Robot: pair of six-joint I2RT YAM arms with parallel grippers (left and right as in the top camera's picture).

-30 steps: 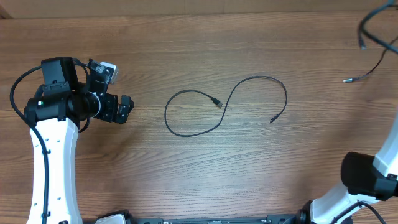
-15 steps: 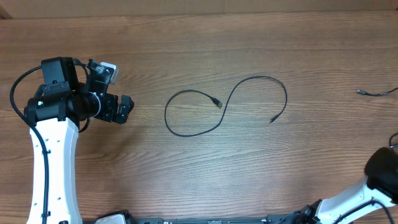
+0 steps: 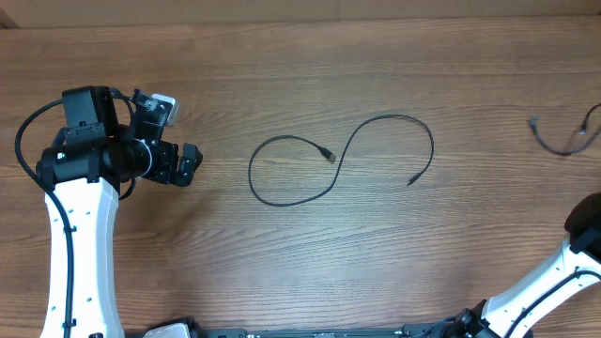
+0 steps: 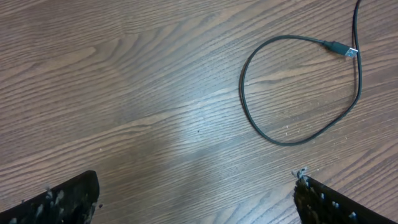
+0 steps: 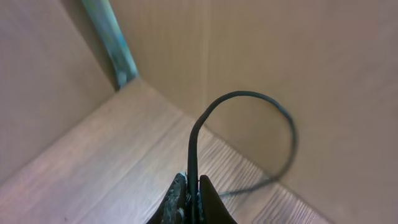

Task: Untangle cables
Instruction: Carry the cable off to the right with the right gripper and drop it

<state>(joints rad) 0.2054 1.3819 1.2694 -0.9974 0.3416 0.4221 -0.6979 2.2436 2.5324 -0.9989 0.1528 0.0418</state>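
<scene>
Overhead, one cable (image 3: 251,174) lies in an S-curve mid-table (image 3: 300,272), well apart from the left gripper (image 3: 192,164); a second cable (image 3: 563,152) curls at the right edge.

In the left wrist view, the left gripper's fingers (image 4: 62,199) stand wide apart above bare wood, the cable's loop (image 4: 242,96) ahead.

In the right wrist view, the right gripper (image 5: 193,196) pinches the second cable (image 5: 192,143), which arches upward.

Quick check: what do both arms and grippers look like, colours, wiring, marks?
Left arm: white shell with small dark dots, black joint housings, a looping black wire, a pale camera module at the wrist. Left gripper: black, fingers flecked with pale scuffs. Right arm: white link, black joint. Right gripper: slim black tips.
</scene>
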